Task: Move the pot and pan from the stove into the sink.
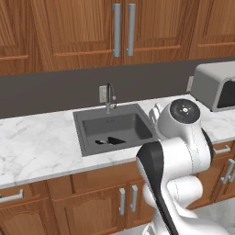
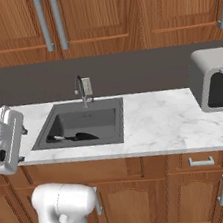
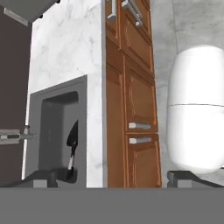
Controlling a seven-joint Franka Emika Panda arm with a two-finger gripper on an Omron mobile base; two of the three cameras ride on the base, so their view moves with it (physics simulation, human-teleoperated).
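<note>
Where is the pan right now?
The pan lies on the floor of the sink, near its front wall, handle toward the left in both base views, opposite the faucet.

One sink (image 1: 87,133) with one faucet (image 1: 109,96), set in one marble desk (image 1: 36,147). One black pan (image 1: 110,140) lies in the basin. One grey toaster oven (image 1: 215,87) on the desk. Two wall outlets (image 1: 103,93). Two long handles (image 1: 124,30) on the upper cabinets above the sink

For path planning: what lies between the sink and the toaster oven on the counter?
Bare marble counter separates the sink from the toaster oven, seen in the right base view.
</note>
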